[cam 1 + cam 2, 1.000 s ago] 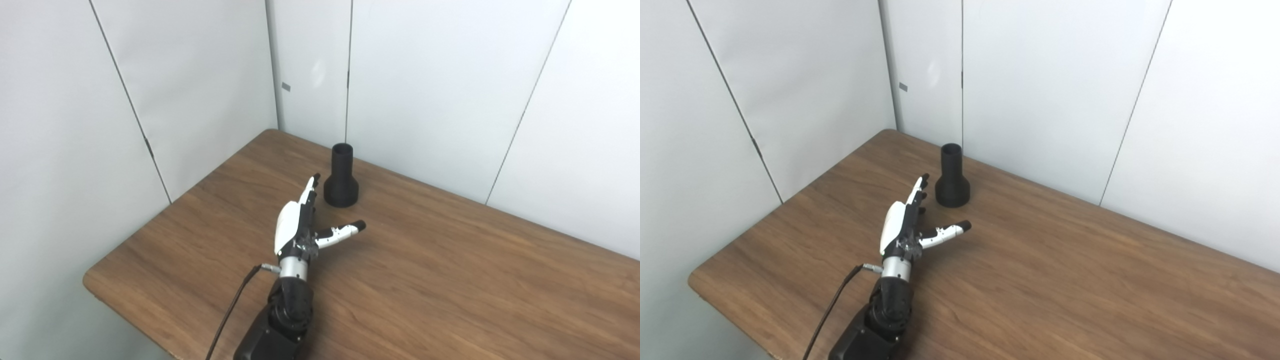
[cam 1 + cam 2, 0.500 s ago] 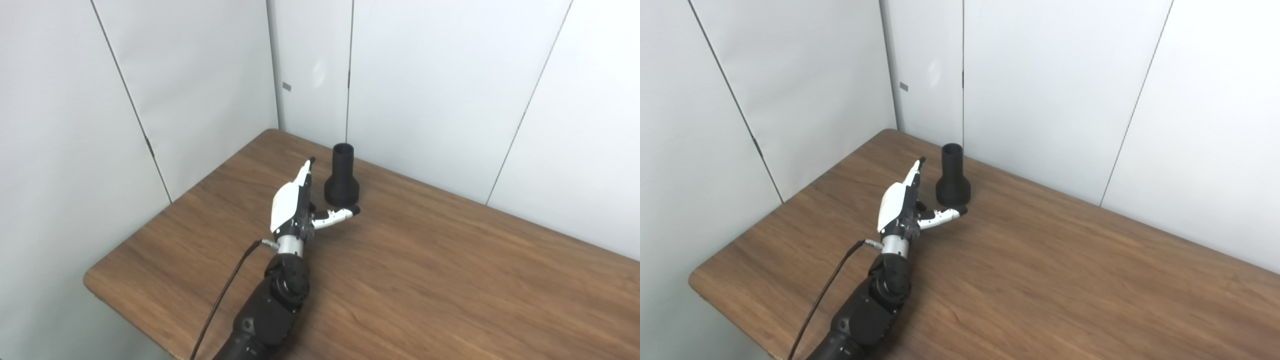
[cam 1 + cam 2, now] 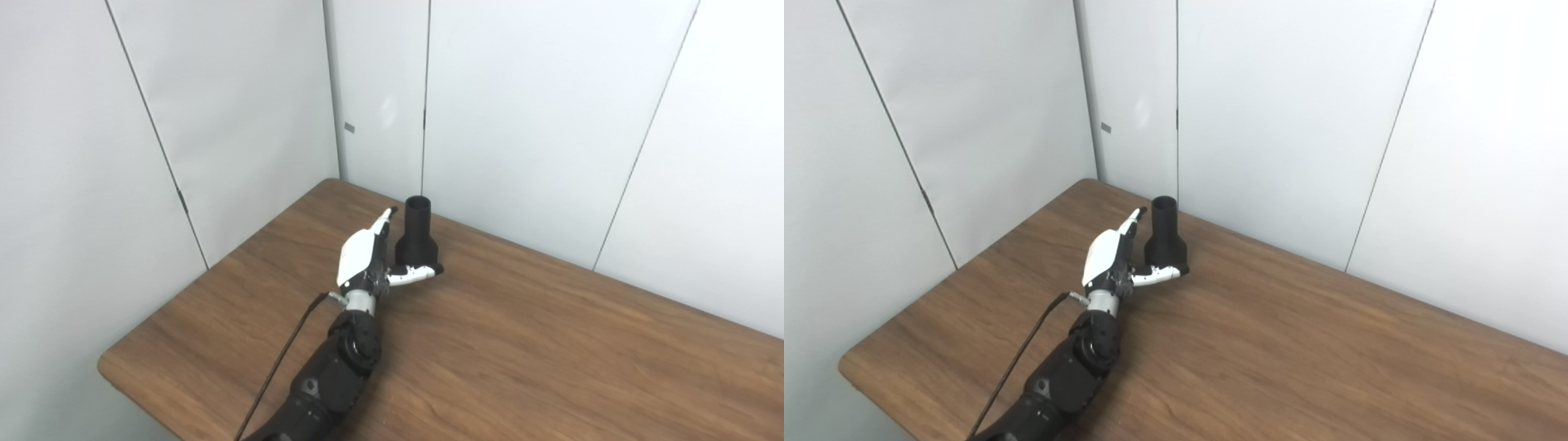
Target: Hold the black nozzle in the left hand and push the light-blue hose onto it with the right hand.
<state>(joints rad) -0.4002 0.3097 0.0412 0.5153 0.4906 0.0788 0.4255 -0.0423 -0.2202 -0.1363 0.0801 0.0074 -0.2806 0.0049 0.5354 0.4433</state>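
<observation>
Reaching is the step in hand. Seen from the left eye, the left robot hand (image 3: 373,260) lies low over the counter (image 3: 551,355) with its fingers (image 3: 383,223) stretched straight along the left side of the black nozzle (image 3: 418,236) and its thumb (image 3: 419,274) swung out across the front of the flared base — spread open, holding nothing, with the nozzle sitting in the fork between fingers and thumb. The nozzle stands upright on its wide base near the far corner of the counter, close to the wall panels, its narrow neck pointing up. From the right eye the same fork shows: the thumb tip (image 3: 1179,269) is at the foot of the base, perhaps touching it, while the fingers run just beside the neck; whether they press on it cannot be told. Neither view shows the right robot hand or the light-blue hose. By my reading, the next move calls for curling the fingers round the neck and closing the thumb against it — firmly enough to lift without tipping the nozzle — before any hose can be pushed on.
</observation>
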